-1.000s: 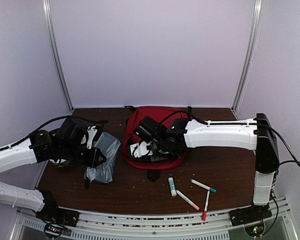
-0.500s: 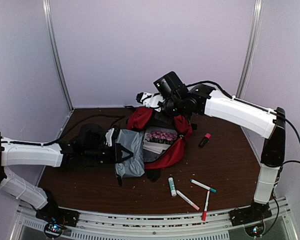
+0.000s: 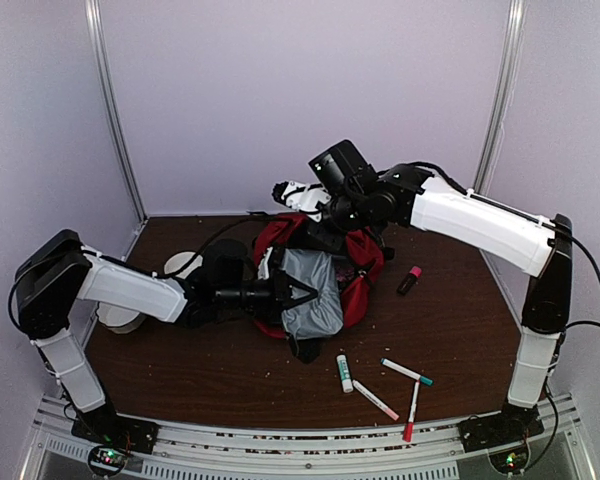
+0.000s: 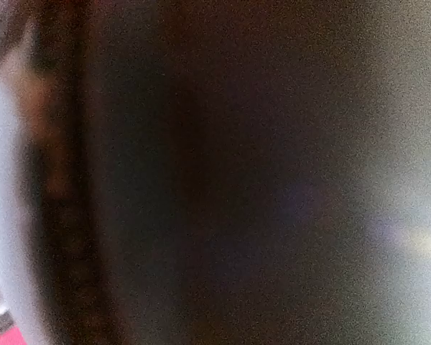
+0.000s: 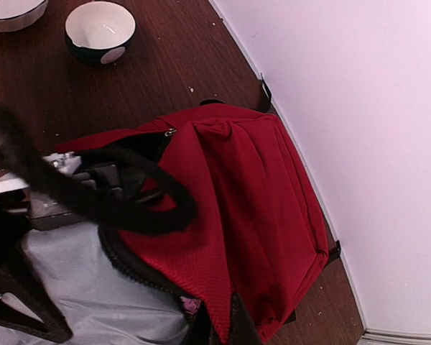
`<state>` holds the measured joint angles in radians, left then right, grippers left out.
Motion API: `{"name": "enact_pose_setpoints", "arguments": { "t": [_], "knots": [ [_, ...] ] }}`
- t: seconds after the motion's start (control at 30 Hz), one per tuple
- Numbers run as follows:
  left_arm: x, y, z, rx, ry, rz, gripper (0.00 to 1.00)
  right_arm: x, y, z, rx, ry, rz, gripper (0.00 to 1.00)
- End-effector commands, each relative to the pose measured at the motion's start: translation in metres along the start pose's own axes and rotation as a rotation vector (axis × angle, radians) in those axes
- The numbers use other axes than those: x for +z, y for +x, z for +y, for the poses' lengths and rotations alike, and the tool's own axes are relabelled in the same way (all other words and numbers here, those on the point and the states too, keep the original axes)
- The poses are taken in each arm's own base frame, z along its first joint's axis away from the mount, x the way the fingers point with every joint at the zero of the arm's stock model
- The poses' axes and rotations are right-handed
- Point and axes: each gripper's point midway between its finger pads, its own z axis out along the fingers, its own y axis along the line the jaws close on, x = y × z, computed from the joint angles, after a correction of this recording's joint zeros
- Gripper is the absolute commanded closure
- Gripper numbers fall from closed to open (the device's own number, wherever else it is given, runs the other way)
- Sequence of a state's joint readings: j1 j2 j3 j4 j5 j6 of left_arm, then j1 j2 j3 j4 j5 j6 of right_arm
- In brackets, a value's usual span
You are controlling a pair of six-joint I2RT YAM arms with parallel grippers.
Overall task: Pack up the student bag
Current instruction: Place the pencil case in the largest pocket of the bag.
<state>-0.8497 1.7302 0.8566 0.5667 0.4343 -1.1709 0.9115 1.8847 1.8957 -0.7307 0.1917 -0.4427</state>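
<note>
Grey pouch seemingly in student bag mouth, right tool pinching red rim

**Red bag, grey pouch, dark wood**

The student bag is bright red in a fine weave, with black zipper trim and a black strap. The pouch at its mouth is plain pale grey. The table is dark reddish-brown wood, flecked with pale crumbs. At three o'clock from the bag lies a black highlighter with a pink cap. At five o'clock are a white glue stick capped green, a teal-tipped marker, a white-and-red marker and a red-tipped marker. The bowl is white inside and black outside, with one white dot. The walls are pale lilac. The left wrist view is a dark brownish blur.
</note>
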Motion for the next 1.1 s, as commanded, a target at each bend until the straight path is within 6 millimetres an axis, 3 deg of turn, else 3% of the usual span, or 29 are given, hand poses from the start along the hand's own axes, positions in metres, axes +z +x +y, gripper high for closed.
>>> {"name": "enact_pose_setpoints", "arguments": {
  "t": [0.0, 0.17, 0.33, 0.47, 0.57, 0.67, 0.97, 1.07],
  "knots": [
    [-0.005, -0.059, -0.05, 0.025, 0.169, -0.175, 1.0, -0.036, -0.028, -0.006, 0.061, -0.051, -0.118, 1.0],
    [-0.013, -0.104, -0.021, -0.094, 0.142, -0.321, 1.0, -0.037, -0.025, 0.004, 0.056, -0.092, -0.122, 1.0],
    [-0.007, -0.122, 0.0, -0.12, 0.055, -0.348, 1.0, -0.037, -0.022, 0.01, 0.042, -0.109, -0.124, 1.0],
    [-0.022, -0.133, 0.027, -0.166, -0.024, -0.43, 1.0, -0.04, -0.023, 0.016, 0.032, -0.134, -0.141, 1.0],
    [-0.019, -0.142, 0.015, -0.162, 0.053, -0.446, 1.0, -0.042, -0.024, 0.025, 0.015, -0.168, -0.156, 1.0],
    [-0.004, -0.145, 0.003, -0.166, 0.114, -0.415, 1.0, -0.04, -0.027, 0.029, 0.003, -0.169, -0.159, 1.0],
    [0.017, -0.16, -0.022, -0.211, 0.326, -0.44, 1.0, -0.043, -0.029, 0.007, 0.037, -0.092, -0.162, 1.0],
    [0.031, -0.159, -0.016, -0.286, 0.383, -0.399, 0.97, -0.044, -0.024, 0.005, 0.018, -0.091, -0.155, 1.0]
  ]
}}
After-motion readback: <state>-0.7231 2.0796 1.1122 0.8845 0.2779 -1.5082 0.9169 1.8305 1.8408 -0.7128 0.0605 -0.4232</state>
